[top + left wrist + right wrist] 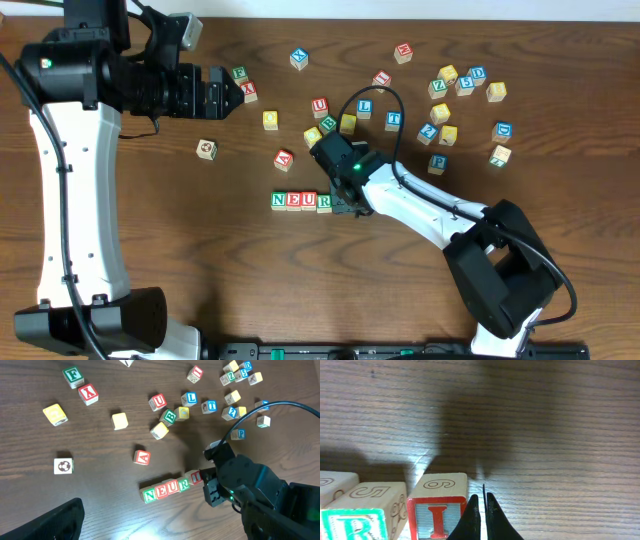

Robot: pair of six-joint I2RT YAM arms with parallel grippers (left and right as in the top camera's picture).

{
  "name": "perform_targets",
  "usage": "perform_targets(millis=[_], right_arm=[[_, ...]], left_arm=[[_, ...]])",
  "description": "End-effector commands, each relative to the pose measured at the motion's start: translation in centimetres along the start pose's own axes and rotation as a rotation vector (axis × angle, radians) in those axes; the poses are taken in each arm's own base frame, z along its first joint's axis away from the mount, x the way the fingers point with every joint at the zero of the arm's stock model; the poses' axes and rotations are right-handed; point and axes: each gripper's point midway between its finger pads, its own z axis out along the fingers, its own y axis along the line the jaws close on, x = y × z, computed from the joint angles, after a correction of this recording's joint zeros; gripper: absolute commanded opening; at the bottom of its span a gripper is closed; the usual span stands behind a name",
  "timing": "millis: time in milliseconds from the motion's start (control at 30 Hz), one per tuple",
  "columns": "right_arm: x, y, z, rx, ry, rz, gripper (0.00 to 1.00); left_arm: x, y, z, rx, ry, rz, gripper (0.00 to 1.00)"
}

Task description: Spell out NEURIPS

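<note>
Wooden cubes N point(278, 201), E point(293, 201), U point(308, 201) and R point(323, 202) stand in a row at mid table. In the left wrist view the red I cube point(196, 477) sits at the row's right end. My right gripper point(481, 510) is slightly open with nothing in it, its tips low against the right side of the I cube point(437, 515), next to the R cube point(355, 522). A blue P cube point(437, 164) lies loose to the right. My left gripper point(228, 93) hovers open at the upper left, holding nothing.
Loose cubes are scattered behind the row: A point(284, 158), a second red U point(319, 106), B point(328, 125), L point(365, 105), T point(394, 120), X point(299, 58), and a cluster at the far right point(455, 80). A ball-picture cube point(207, 149) lies at the left.
</note>
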Motion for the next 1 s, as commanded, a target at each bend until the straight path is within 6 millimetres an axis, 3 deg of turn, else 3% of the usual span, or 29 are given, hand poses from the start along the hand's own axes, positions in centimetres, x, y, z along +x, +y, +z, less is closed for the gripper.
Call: perform_targets(millis=[0, 633, 967], right_arm=[[-0.1, 0.5, -0.8, -0.020, -0.017, -0.002, 0.01], [0.3, 1.9, -1.0, -0.036, -0.033, 0.013, 0.01], [0.1, 1.3, -1.0, -0.006, -0.048, 0.024, 0.02]], left_arm=[[-0.3, -0.4, -0.7, 0.005, -0.021, 0.022, 0.98], [-0.3, -0.4, -0.7, 0.005, -0.021, 0.022, 0.98], [-0.3, -0.4, -0.7, 0.005, -0.021, 0.022, 0.98]])
